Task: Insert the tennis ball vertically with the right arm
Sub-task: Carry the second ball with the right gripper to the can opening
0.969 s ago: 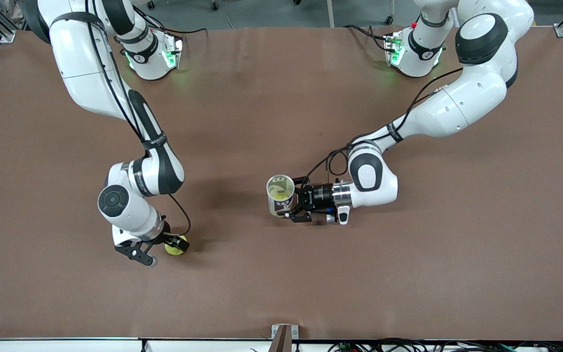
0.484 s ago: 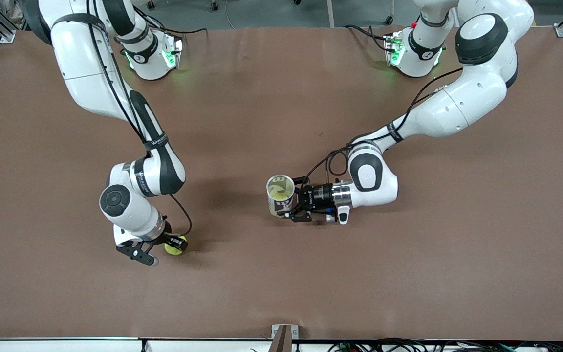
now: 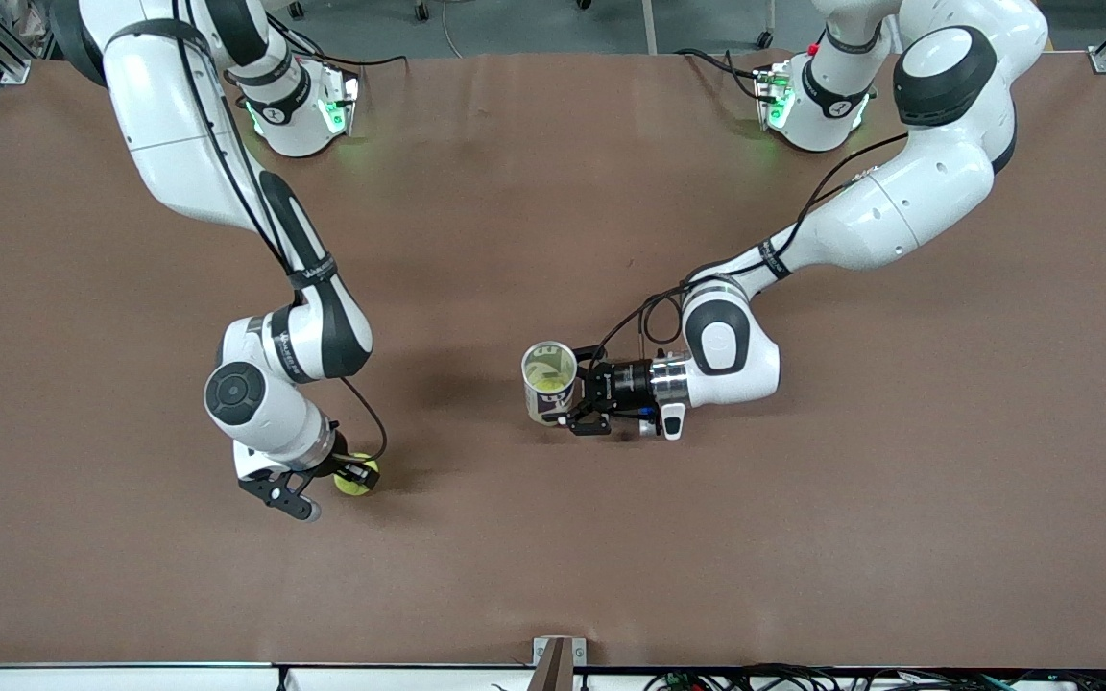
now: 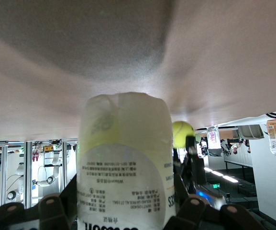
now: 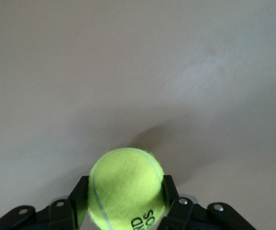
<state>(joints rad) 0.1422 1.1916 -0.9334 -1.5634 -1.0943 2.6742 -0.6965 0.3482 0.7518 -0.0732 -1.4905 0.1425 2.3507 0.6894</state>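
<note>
A yellow-green tennis ball (image 3: 360, 477) sits between the black fingers of my right gripper (image 3: 353, 477), which is shut on it low over the table, toward the right arm's end from the can. In the right wrist view the ball (image 5: 126, 184) fills the jaws of the right gripper (image 5: 126, 195), with its shadow on the table beside it. A clear tennis-ball can (image 3: 549, 382) with a white label stands upright, mouth open upward, and something yellow-green shows inside. My left gripper (image 3: 574, 395) is shut on its side. In the left wrist view the can (image 4: 125, 167) fills the left gripper (image 4: 126, 203).
The brown table (image 3: 803, 537) stretches wide around both arms. The left wrist view also shows the tennis ball (image 4: 182, 133) farther off past the can. A metal bracket (image 3: 558, 653) sits at the table's edge nearest the front camera.
My right gripper has shut on the tennis ball and shifted a little toward the can with it. The left arm and can have stayed still.
</note>
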